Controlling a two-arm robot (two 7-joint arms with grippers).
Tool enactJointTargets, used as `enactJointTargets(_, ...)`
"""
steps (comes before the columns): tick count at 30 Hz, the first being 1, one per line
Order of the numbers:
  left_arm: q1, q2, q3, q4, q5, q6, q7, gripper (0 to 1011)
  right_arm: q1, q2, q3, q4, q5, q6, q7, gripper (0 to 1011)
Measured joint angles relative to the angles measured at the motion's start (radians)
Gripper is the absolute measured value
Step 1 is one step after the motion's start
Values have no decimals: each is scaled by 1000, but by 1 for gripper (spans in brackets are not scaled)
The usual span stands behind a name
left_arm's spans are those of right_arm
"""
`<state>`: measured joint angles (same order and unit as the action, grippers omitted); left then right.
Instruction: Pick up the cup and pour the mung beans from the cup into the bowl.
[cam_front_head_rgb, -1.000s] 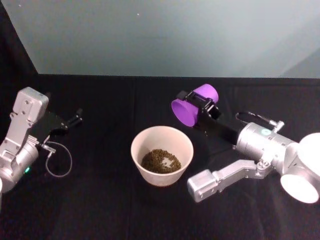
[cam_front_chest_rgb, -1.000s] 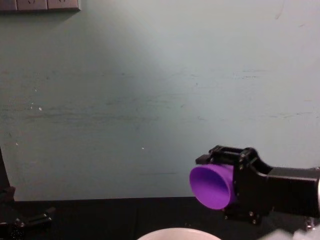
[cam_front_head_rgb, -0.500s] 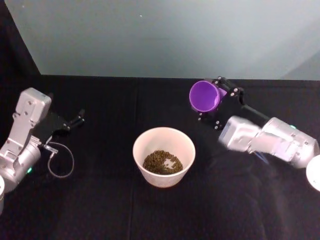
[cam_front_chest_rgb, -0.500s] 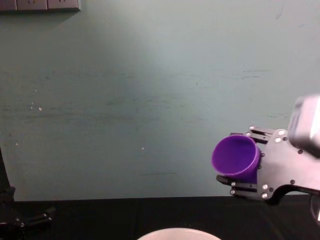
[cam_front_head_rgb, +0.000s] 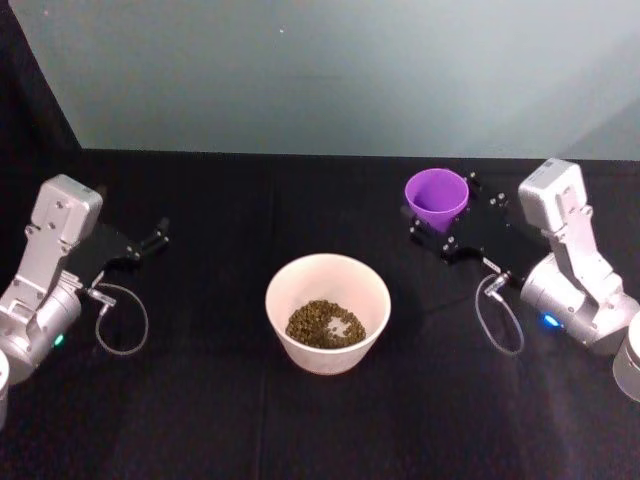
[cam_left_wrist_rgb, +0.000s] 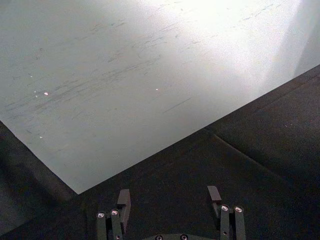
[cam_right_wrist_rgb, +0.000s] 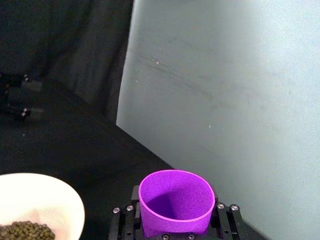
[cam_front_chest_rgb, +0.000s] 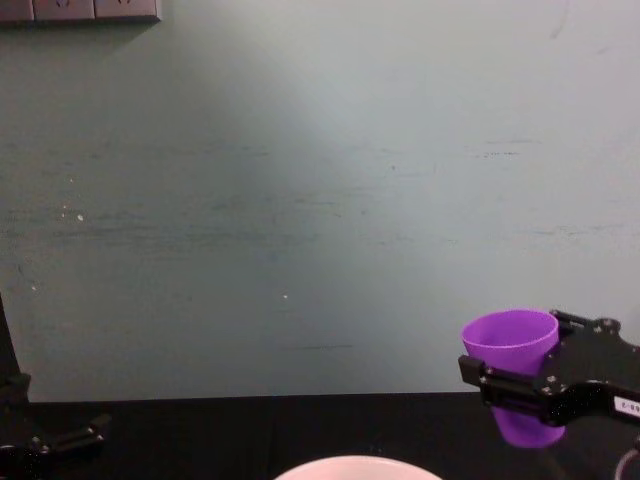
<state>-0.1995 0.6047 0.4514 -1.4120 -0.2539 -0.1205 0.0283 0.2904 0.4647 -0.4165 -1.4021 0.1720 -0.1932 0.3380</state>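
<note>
Grips the cup (cam_front_head_rgb: 437, 197) in the right gripper (cam_front_head_rgb: 441, 228), jaws clenched on the lower part of its wall, one on each side. Holds it upright, mouth up, with the rim standing well above the jaws. Shows plain purple down the inside in the right wrist view. Hard to tell whether the base touches the black table (cam_front_head_rgb: 300, 430).

Puts the bowl (cam_front_head_rgb: 327, 262) to the left of the clenched jaws and nearer the robot's body, apart from the cup, with a strip of black cloth between the two. Stands on the table roughly midway between the two pairs of jaws. Carries a low heap of mung beans (cam_front_head_rgb: 322, 322) in its bottom, below the pale rim.

Rests the left gripper (cam_front_head_rgb: 150, 240) low over the table's left side, jaws released and spread wide, with black cloth showing in the gap. Points toward the pale wall (cam_left_wrist_rgb: 150, 60) beyond the fingertips. Leaves the bowl off to the right of these open jaws and the cup farther right again, both well apart from them.
</note>
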Motion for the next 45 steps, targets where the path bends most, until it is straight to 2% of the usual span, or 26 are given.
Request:
enactJointTargets(2,0,0,0,0,0,0,0,1000,-4,-15,13,18,32,13,14,750)
enactJointTargets(6,0,0,0,0,0,0,0,1000,-5,-26,26,28,59,34,32,750)
enactJointTargets(22,0,0,0,0,0,0,0,1000,-3,-18,16,19,36,23,23,751)
enactJointTargets(24,0,0,0,0,0,0,0,1000,-3,-21,21,23,50,26,32,750)
enactJointTargets(27,0,0,0,0,0,0,0,1000,2,-32,43,38,111,19,89,750)
enactJointTargets(30,0,0,0,0,0,0,0,1000,3,-42,58,53,152,16,124,750)
enactJointTargets(33,0,0,0,0,0,0,0,1000,6,-54,81,90,213,10,182,750)
enactJointTargets(37,0,0,0,0,0,0,0,1000,15,-63,92,136,263,4,233,750)
enactJointTargets(40,0,0,0,0,0,0,0,1000,24,-69,92,176,281,-9,259,750)
enactJointTargets(45,0,0,0,0,0,0,0,1000,31,-79,81,231,282,-54,283,750)
